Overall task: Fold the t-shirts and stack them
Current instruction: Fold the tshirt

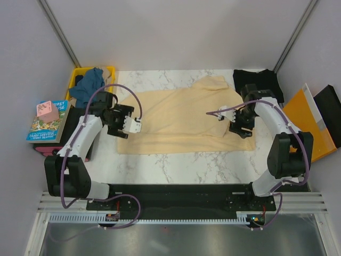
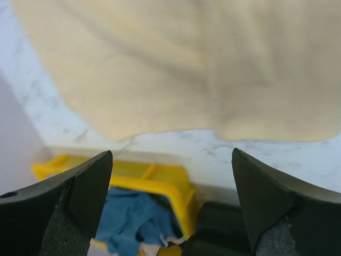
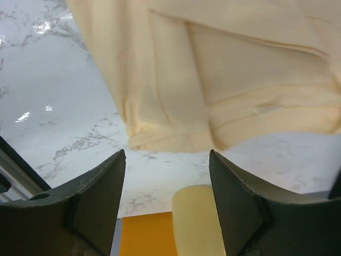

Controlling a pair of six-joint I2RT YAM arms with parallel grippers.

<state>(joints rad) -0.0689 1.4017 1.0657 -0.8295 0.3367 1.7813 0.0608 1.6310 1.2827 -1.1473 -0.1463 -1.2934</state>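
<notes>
A pale cream-yellow t-shirt [image 1: 181, 120] lies spread flat on the marble table. It also shows in the left wrist view [image 2: 186, 64] and the right wrist view [image 3: 213, 80]. A black t-shirt [image 1: 258, 80] lies at the back right corner. A teal-blue t-shirt [image 1: 88, 85] is bunched in the yellow crate [image 1: 109, 72]; the left wrist view also shows this shirt [image 2: 133, 218]. My left gripper [image 1: 128, 125] hovers open and empty at the cream shirt's left edge [image 2: 171, 152]. My right gripper [image 1: 240, 125] hovers open and empty over the shirt's right sleeve end [image 3: 167, 154].
An orange flat folder [image 1: 306, 120] leans off the table's right side and shows in the right wrist view [image 3: 146, 234]. Books [image 1: 45, 125] with a pink object [image 1: 47, 111] on top sit left of the table. The yellow crate [image 2: 160, 181] borders the back left corner.
</notes>
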